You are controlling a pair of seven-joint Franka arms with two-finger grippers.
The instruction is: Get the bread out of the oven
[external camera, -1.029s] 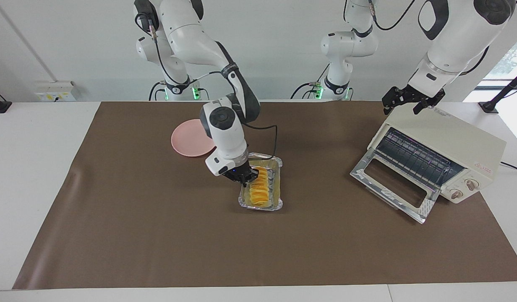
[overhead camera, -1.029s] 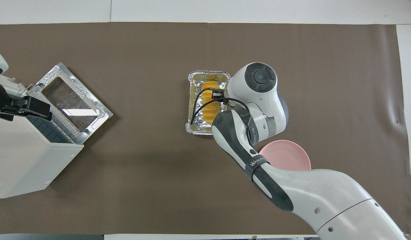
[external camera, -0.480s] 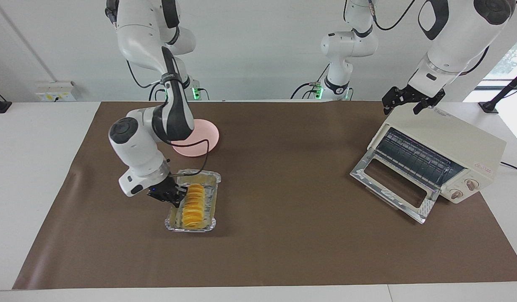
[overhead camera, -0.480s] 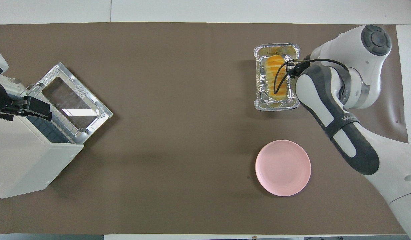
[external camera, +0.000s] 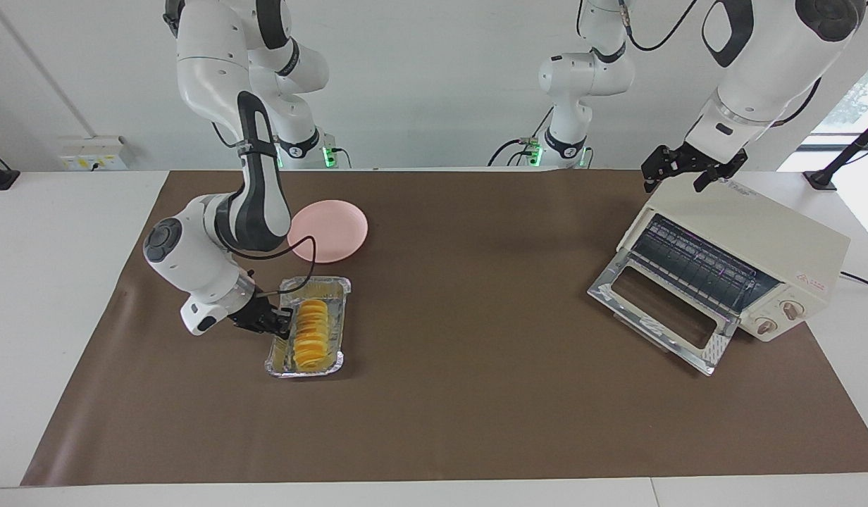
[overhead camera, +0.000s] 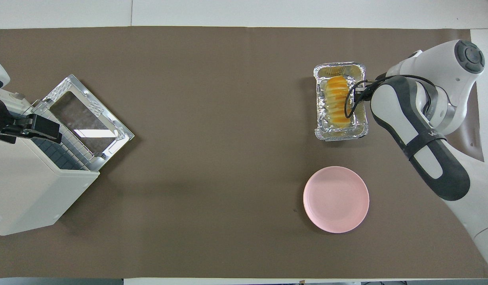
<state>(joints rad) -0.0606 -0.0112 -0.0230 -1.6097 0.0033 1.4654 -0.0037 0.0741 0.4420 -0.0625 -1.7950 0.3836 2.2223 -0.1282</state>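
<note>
The right gripper [external camera: 279,325] is closed on the rim of the foil tray [external camera: 335,284], which holds the bread [external camera: 313,336], well apart from the oven [external camera: 740,264]; the left gripper [external camera: 690,170] waits open above it

We are looking at a robotics lab, not a kitchen: white robot arms [external camera: 251,176] are standing bolted at the edge of a long white table [external camera: 53,232], a plain brown mat [external camera: 476,422] is covering it, cables are trailing to green-lit bases, and a lone toaster oven [external camera: 744,260] is sitting out as a prop against bare white walls.
</note>
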